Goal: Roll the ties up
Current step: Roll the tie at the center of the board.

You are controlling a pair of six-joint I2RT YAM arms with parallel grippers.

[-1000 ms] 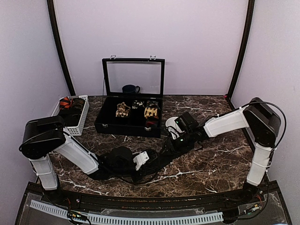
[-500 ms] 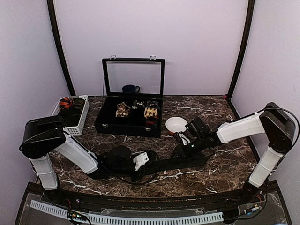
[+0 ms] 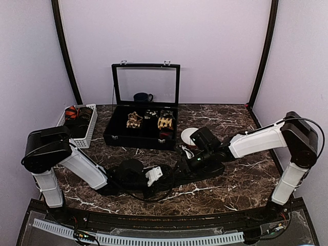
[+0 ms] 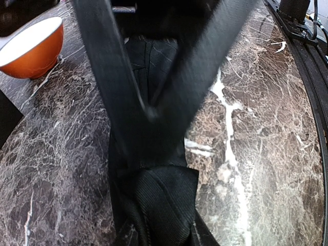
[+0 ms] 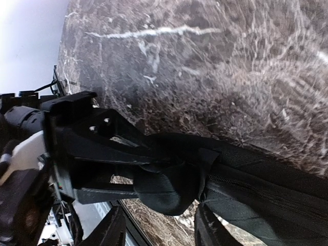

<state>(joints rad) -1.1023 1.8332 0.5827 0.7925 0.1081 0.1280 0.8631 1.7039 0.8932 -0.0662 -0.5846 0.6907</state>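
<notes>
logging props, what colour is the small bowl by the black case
Orange outside, white inside; the bowl shows best in the left wrist view.

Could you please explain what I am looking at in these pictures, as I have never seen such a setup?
These are two robot arms bolted at the near edge of a marble table. One picture looks down from above and behind them; the other two come from a camera on each wrist. On the table stand an open black case holding rolled ties, a white basket and an orange bowl. A black tie lies stretched between the arms. The left tool seems shut on it beside its rolled end; the right tool hangs open next to it, holding nothing.
</notes>
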